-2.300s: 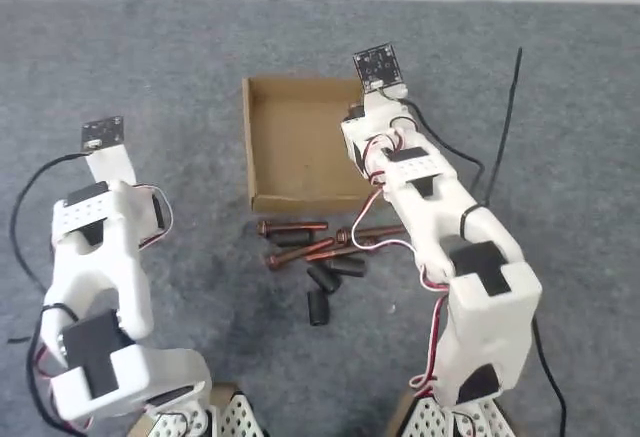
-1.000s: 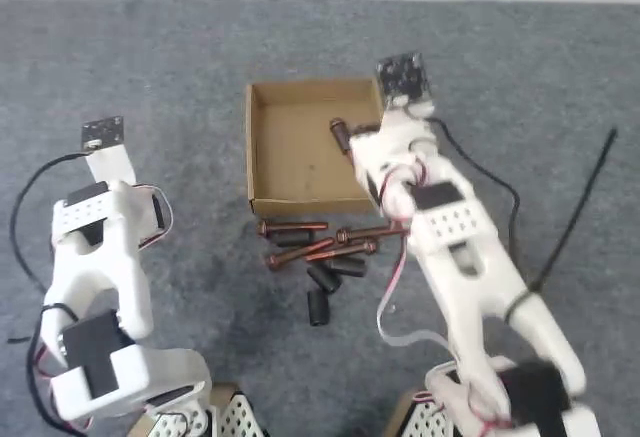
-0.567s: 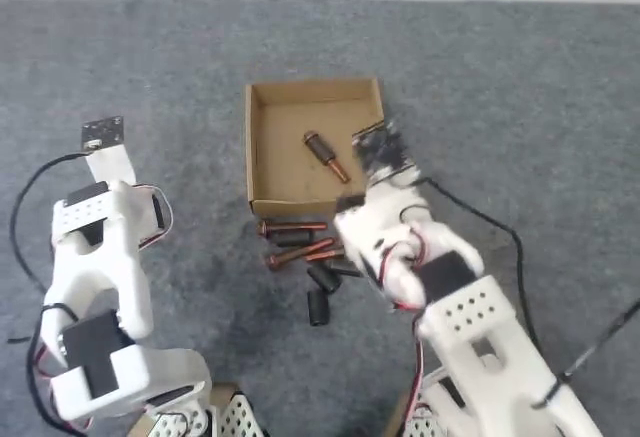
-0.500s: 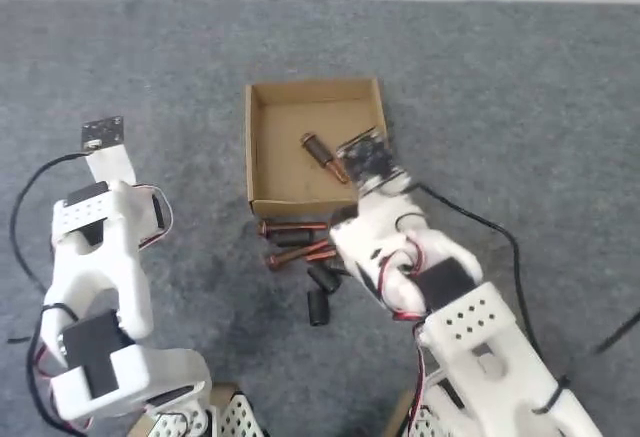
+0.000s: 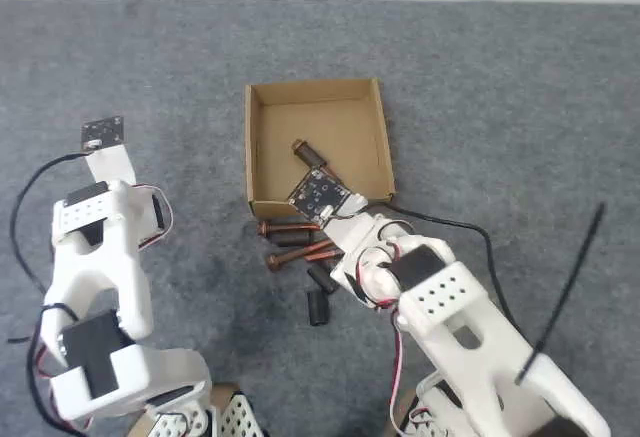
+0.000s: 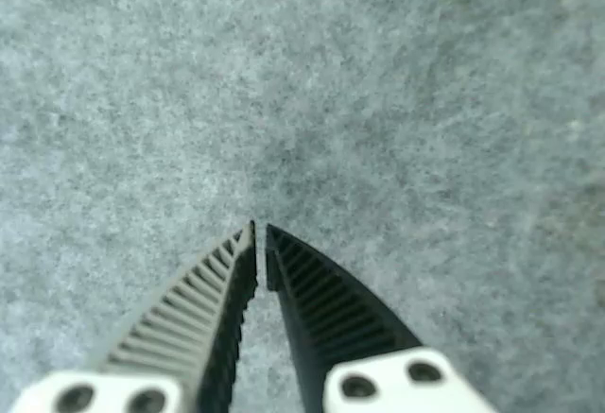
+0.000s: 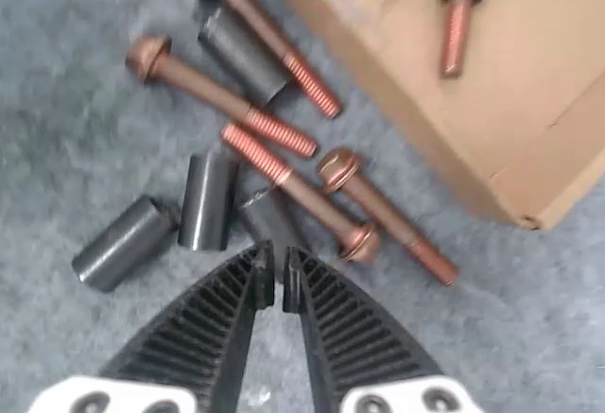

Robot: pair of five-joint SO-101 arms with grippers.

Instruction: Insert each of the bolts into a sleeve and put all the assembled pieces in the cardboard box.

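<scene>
The cardboard box [image 5: 264,147] holds one bolt fitted in a dark sleeve [image 5: 310,158], which also shows at the box floor [image 7: 460,7]. Just in front of the box [image 7: 444,139] lie several loose copper bolts [image 7: 222,96] and several dark sleeves [image 7: 207,201]. My right gripper [image 7: 277,258] is shut and empty, low over this pile, its tips by one sleeve [image 7: 267,216] and a bolt head [image 7: 360,241]. From above, the right arm [image 5: 400,277] covers part of the pile [image 5: 292,227]. My left gripper [image 6: 260,233] is shut over bare carpet, far left of the box.
Grey carpet covers the whole table. The left arm [image 5: 95,247] stands folded at the left side. A black cable [image 5: 450,225] trails from the right arm across the carpet to the right of the box. Two sleeves [image 5: 318,306] lie nearest the front.
The right arm carried the sleeved bolt over the box, let it go inside, then drew back and down over the loose pile. The left arm has kept still.
</scene>
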